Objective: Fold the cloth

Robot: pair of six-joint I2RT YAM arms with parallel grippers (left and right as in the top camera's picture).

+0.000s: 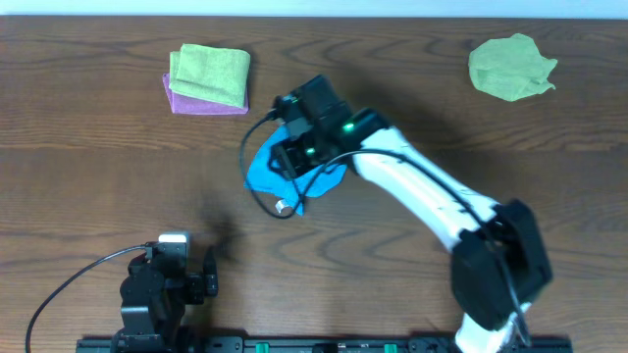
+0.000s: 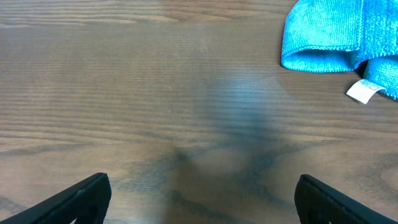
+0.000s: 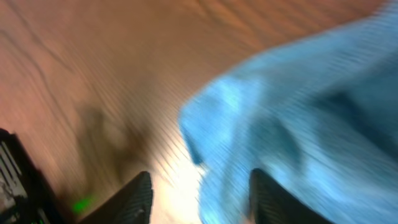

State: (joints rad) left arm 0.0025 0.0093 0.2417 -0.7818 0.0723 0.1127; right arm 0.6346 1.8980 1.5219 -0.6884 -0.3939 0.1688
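The blue cloth (image 1: 263,167) lies bunched on the table's middle, partly under my right arm. It shows in the left wrist view (image 2: 323,31) at top right with a white tag (image 2: 364,91). In the right wrist view the blue cloth (image 3: 298,124) fills the right side, blurred. My right gripper (image 3: 200,196) is open, its fingers either side of the cloth's edge; in the overhead view it (image 1: 291,157) hangs over the cloth. My left gripper (image 2: 202,199) is open and empty over bare table, at the front left in the overhead view (image 1: 186,275).
A folded green cloth (image 1: 211,74) sits on a folded pink one (image 1: 182,101) at the back left. A crumpled green cloth (image 1: 510,67) lies at the back right. A black cable (image 1: 257,196) loops beside the blue cloth.
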